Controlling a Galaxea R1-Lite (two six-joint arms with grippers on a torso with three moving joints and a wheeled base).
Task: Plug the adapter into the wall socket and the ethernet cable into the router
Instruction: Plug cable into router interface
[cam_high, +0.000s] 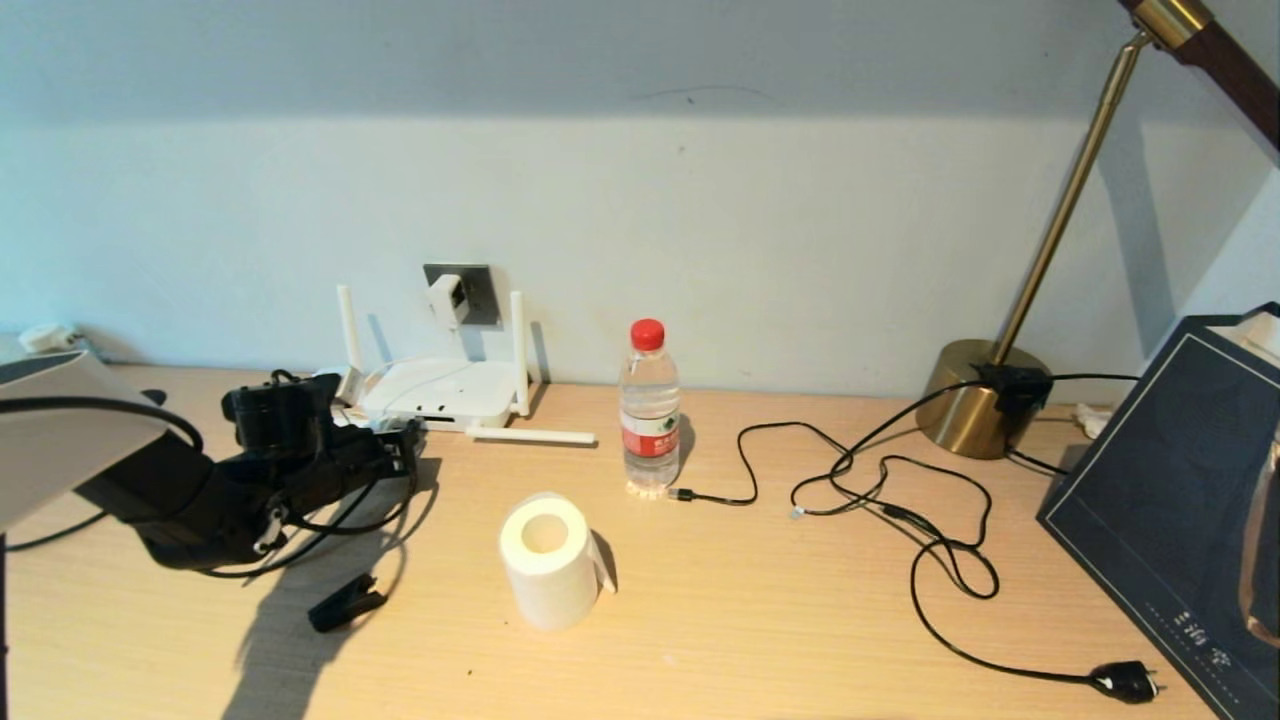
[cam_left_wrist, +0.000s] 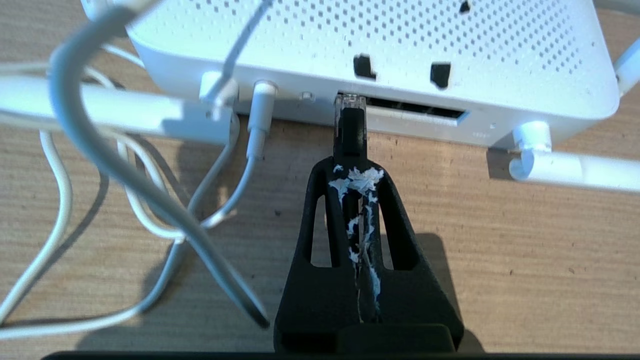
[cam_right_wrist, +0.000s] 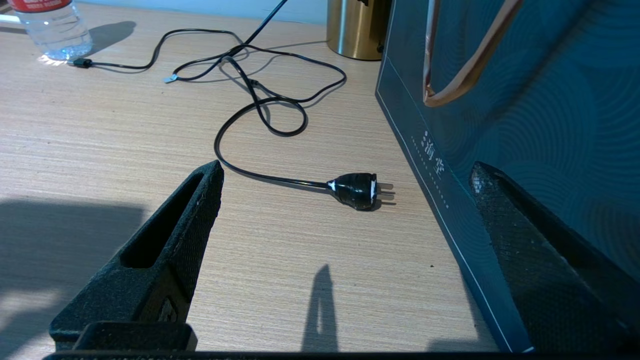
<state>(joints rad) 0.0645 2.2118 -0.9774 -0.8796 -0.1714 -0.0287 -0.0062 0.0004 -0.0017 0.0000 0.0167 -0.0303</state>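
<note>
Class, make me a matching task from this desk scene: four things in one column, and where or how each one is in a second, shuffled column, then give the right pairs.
Things
1. adapter
2. ethernet cable
3. water bottle
4. two-pin plug

Places or states
A. lying loose on the desk beside the dark blue bag
B. sitting in the wall socket
C. plug end held in the shut left gripper, at the router port slot
D. standing upright to the right of the router, red cap on

Pairs: 1-B, 2-C, 3-D, 4-A
</note>
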